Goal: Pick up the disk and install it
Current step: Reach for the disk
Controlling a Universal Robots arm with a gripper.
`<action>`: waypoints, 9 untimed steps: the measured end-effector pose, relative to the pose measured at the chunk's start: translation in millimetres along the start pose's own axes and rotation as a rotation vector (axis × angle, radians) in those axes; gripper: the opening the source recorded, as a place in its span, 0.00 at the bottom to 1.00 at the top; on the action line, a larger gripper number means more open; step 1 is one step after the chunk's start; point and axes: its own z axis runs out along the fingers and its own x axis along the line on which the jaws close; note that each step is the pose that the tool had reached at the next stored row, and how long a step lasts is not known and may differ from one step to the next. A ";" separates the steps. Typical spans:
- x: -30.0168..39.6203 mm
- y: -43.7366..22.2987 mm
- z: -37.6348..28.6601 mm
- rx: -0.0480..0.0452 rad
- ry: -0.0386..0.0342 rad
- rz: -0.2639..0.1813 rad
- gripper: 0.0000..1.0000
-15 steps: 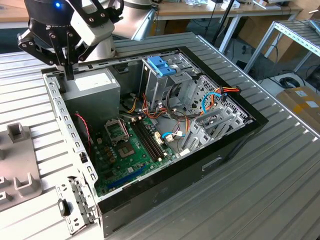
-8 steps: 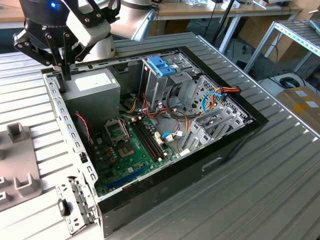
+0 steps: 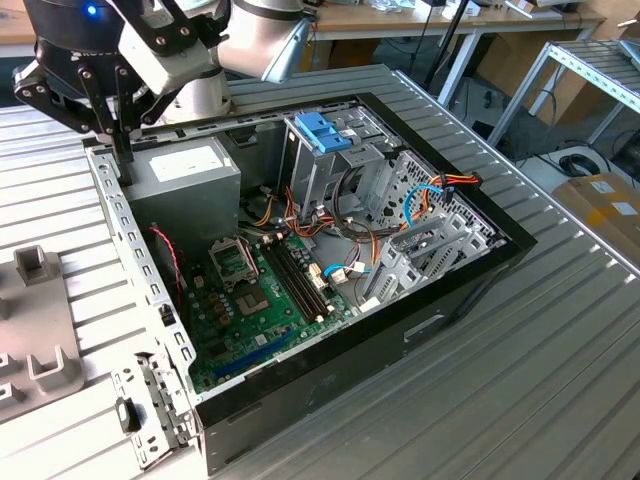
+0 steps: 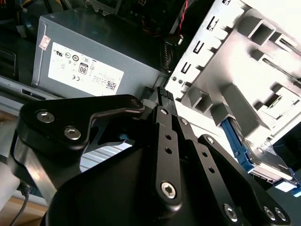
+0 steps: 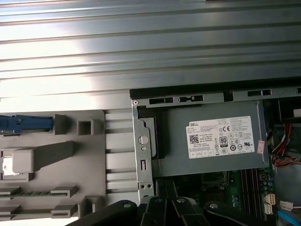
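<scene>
Pincer (image 3: 123,160) closed, fingertips together, nothing between them. It stands over the rear wall of the open computer case (image 3: 400,330), next to the grey power supply (image 3: 185,165). The disk (image 4: 237,143), blue-framed, sits at the grey moulded holder (image 5: 56,155) on the bench outside the case, apart from the pincer.

An open case (image 3: 430,320) lies on a ribbed table (image 3: 560,380). Inside, a power supply (image 3: 185,175) sits far, toward the exterior view's left. The motherboard (image 3: 260,300) lies nearer, and a blue bracket (image 3: 322,132) tops the far cage (image 3: 305,175).
</scene>
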 end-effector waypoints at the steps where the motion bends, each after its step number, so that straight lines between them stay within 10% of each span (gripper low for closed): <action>1: 0.7 -0.1 0.0 -0.0001 0.0000 0.000 0.10; 9: 8.2 -0.6 -0.2 -0.0001 -0.0001 0.000 0.10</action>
